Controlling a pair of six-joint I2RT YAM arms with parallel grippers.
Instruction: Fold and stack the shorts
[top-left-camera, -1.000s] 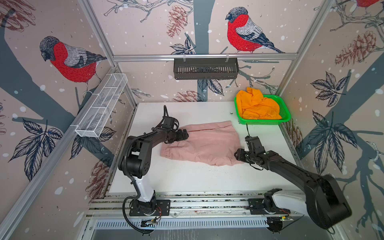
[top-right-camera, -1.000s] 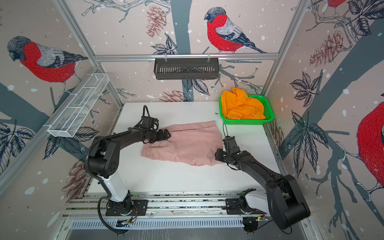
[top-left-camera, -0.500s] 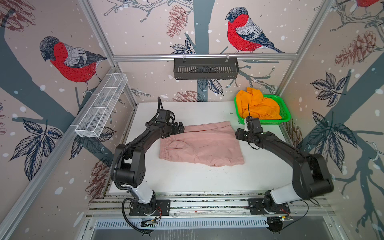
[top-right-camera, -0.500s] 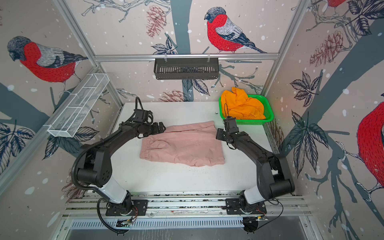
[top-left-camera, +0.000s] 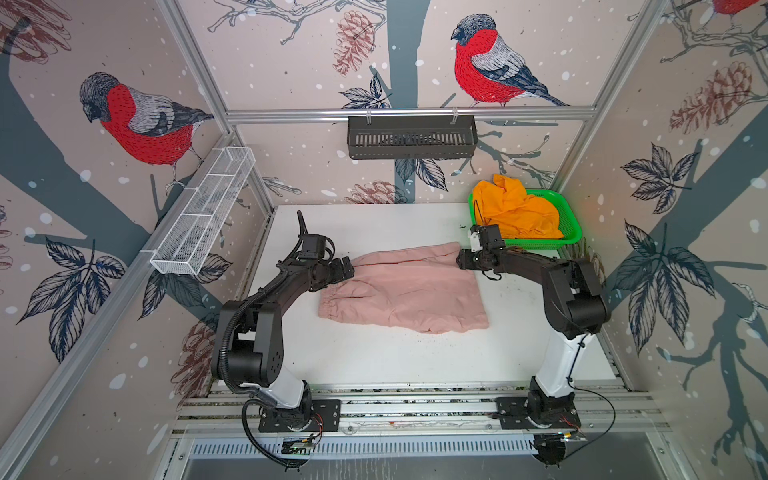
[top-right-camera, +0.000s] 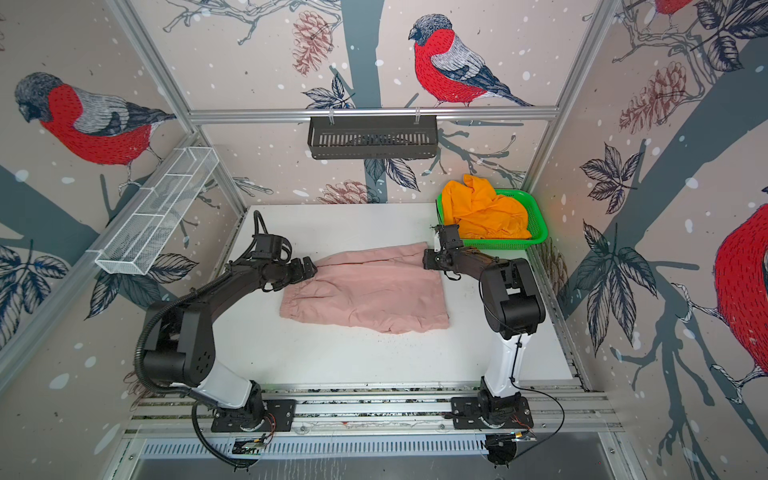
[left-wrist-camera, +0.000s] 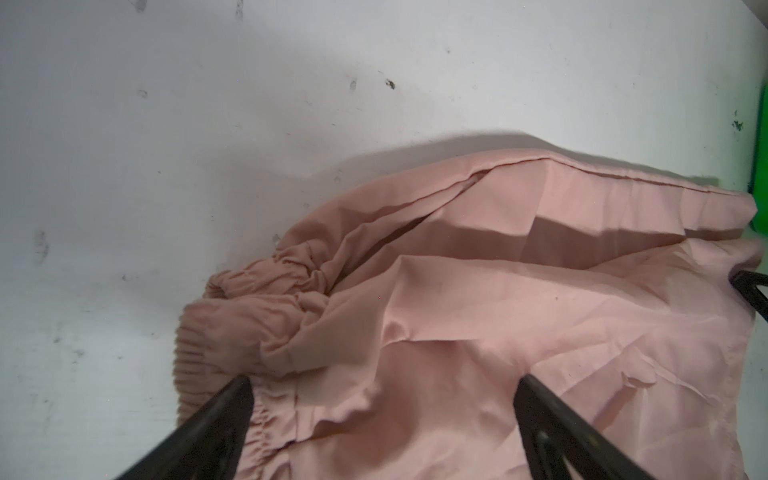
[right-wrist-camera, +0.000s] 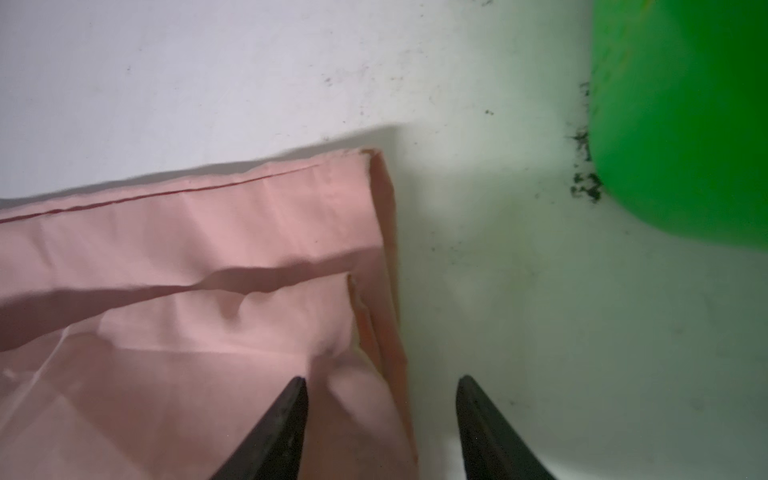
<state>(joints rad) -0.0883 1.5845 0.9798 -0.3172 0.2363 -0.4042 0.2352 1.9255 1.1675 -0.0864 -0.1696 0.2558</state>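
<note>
Pink shorts (top-left-camera: 403, 291) (top-right-camera: 365, 295): lying flat on the middle of the tabletop (top-left-camera: 374, 357), a little toward its far edge; gathered waistband toward the left edge, leg hems toward the right edge. A long fold runs along the far side of the cloth.
Waistband, left wrist view: the pink shorts (left-wrist-camera: 498, 311) are bunched and wrinkled at the far end of the elastic.
Hem corner, right wrist view: the pink shorts (right-wrist-camera: 187, 291) end in a squared corner with a stitched seam, layers lying one on another.
Orange shorts (top-left-camera: 515, 212) (top-right-camera: 486, 212): crumpled in a heap in the green basket (top-left-camera: 536, 244) (top-right-camera: 536, 237), rising above its rim.
Green basket, place: far right corner of the tabletop, apart from the pink pair.
Left gripper (top-left-camera: 347, 268) (top-right-camera: 309, 269) (left-wrist-camera: 384, 380): jaws spread wide, holding nothing; low over the far end of the waistband, one finger above the gathers, the other above plain cloth. It does not touch the cloth.
Right gripper (top-left-camera: 461, 262) (top-right-camera: 427, 259) (right-wrist-camera: 381, 379): jaws apart, nothing pinched; at the far hem corner, one finger over the cloth, the other over bare tabletop, the hem edge between them. It sits near the basket's near wall.
Tabletop surface: white, with dark specks, thickest beside the basket.
Black slotted tray (top-left-camera: 411, 141): hung on the back wall rail.
White wire shelf (top-left-camera: 203, 216): fixed along the left wall.
</note>
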